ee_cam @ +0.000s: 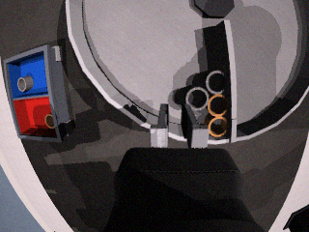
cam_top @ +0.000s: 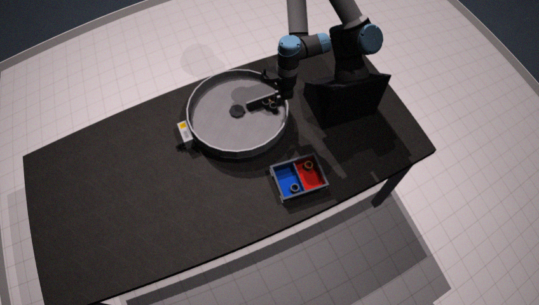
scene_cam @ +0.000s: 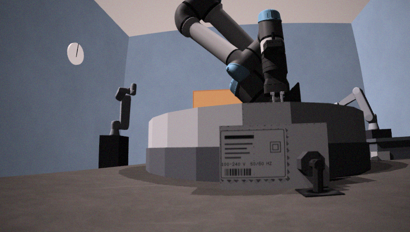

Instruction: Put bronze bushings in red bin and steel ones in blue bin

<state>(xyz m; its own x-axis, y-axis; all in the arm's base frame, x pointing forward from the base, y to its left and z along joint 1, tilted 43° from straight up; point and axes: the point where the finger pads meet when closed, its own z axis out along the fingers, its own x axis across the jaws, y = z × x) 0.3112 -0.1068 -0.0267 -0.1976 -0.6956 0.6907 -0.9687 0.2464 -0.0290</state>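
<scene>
On the turntable (cam_top: 227,132) (ee_cam: 126,43), two steel bushings (ee_cam: 187,99) (ee_cam: 207,82) and two bronze bushings (ee_cam: 209,104) (ee_cam: 217,135) stand clustered against the straight divider. The bronze ones are side by side along it, the lower one near the rim. My gripper (scene_cam: 277,99) (ee_cam: 175,114) is partly open with nothing between its fingers, above the turntable's edge beside the cluster. One bronze bushing (cam_top: 308,168) (ee_cam: 45,121) is in the red bin (cam_top: 311,179) (ee_cam: 29,116). One steel bushing (cam_top: 294,191) (ee_cam: 30,84) is in the blue bin (cam_top: 284,177) (ee_cam: 40,86).
The divider (cam_top: 260,101) (ee_cam: 232,82) runs from near the dark hub (cam_top: 237,110) (ee_cam: 213,7) to the raised rim. A white labelled box (cam_top: 185,133) (scene_cam: 253,183) stands against the turntable's outer side. The bins share one grey-walled tray near the table's front edge.
</scene>
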